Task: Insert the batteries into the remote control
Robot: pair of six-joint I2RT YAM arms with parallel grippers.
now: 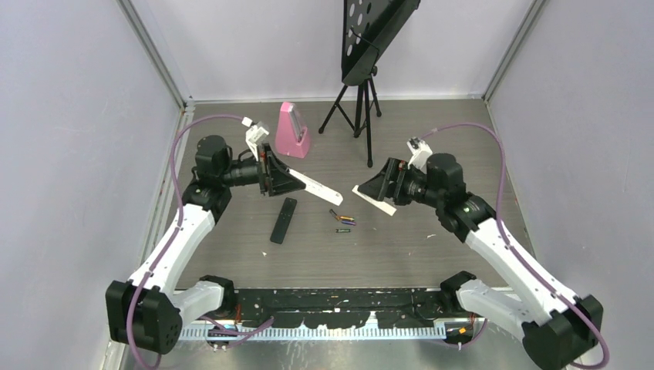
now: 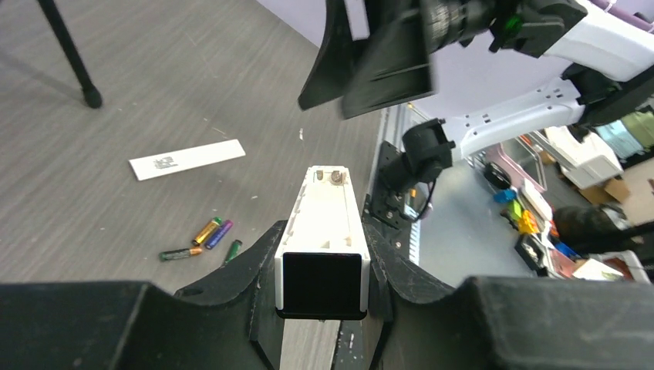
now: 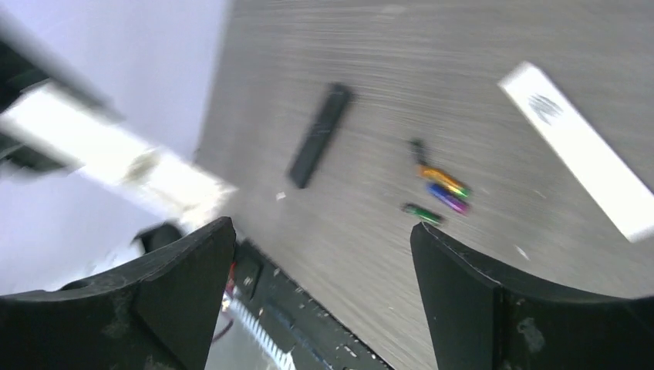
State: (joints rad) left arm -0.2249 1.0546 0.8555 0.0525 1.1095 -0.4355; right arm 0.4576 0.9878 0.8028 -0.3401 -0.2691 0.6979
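Observation:
The black remote control (image 1: 283,220) lies flat on the table, also in the right wrist view (image 3: 320,135). Several small batteries (image 1: 343,220) lie loose to its right, purple, gold, green and dark (image 2: 208,235) (image 3: 441,190). My left gripper (image 1: 297,183) (image 2: 322,231) is shut on a white bar-shaped remote (image 2: 328,208), held in the air with its open compartment facing up. My right gripper (image 1: 364,190) (image 3: 320,227) is open and holds nothing. A flat white cover strip (image 1: 376,205) (image 2: 187,159) (image 3: 578,146) lies on the table just beside it.
A pink metronome (image 1: 293,131) stands at the back. A black tripod music stand (image 1: 359,100) is behind the middle of the table. A black rail (image 1: 339,301) runs along the near edge between the arm bases. Grey walls close in both sides.

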